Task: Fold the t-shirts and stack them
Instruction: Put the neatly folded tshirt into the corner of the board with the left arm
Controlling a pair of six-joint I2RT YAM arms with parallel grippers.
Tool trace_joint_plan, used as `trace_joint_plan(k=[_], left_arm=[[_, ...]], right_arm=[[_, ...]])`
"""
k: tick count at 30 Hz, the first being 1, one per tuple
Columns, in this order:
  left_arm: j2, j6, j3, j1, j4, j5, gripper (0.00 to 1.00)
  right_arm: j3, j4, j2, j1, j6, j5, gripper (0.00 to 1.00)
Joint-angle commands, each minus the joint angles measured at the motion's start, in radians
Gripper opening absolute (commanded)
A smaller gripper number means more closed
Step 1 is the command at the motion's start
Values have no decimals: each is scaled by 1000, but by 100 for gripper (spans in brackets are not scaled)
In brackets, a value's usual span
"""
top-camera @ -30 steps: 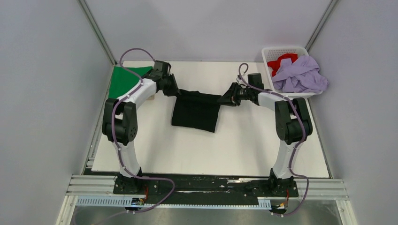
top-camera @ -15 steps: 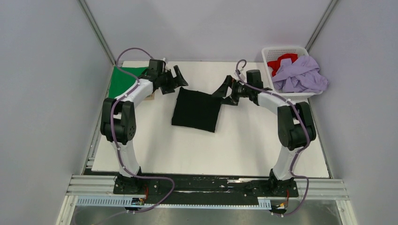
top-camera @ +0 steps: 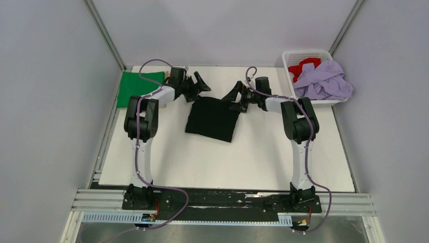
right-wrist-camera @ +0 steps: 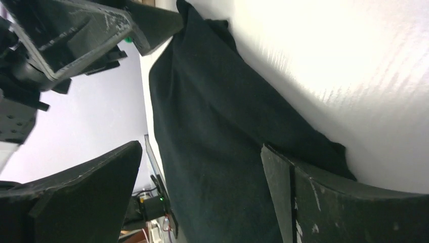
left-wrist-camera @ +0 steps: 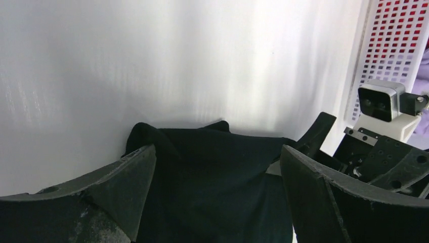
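Our left pincer (top-camera: pixel 199 86) and right pincer (top-camera: pixel 233 96) gape empty over the folded black t-shirt (top-camera: pixel 212 118), lying midway near the far edge of the surface (top-camera: pixel 202 162); we fear a jaw snagging its hem and undoing the fold

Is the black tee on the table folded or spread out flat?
Folded. The black t-shirt lies on the table as a compact, roughly square block, with no sleeves or collar sticking out.

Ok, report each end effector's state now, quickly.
Left end effector: open, holding nothing.
Right end effector: open, holding nothing.
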Motion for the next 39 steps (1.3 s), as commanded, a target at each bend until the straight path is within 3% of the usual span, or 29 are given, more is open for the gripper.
trace_joint_plan(k=[1, 8, 13, 18, 22, 30, 39], left_arm=[[52, -41, -1, -3, -66, -17, 100], [-114, -58, -318, -29, 12, 14, 100], [-378, -40, -514, -80, -45, -82, 100], [-658, 10, -525, -144, -180, -299, 100], [-793, 36, -541, -164, -284, -383, 100], [-891, 1, -712, -185, -290, -336, 100], [-792, -115, -818, -236, -195, -321, 100]], right_arm=[[-11, -17, 68, -5, 52, 56, 100], [-212, -11, -71, 13, -1, 63, 100], [-318, -123, -288, 38, -136, 73, 100], [-338, -242, -515, 63, -226, 131, 100], [-416, -253, -695, 63, -211, 212, 100], [-632, -320, -1055, 53, -188, 539, 100], [-732, -438, -1287, 44, -192, 627, 100]])
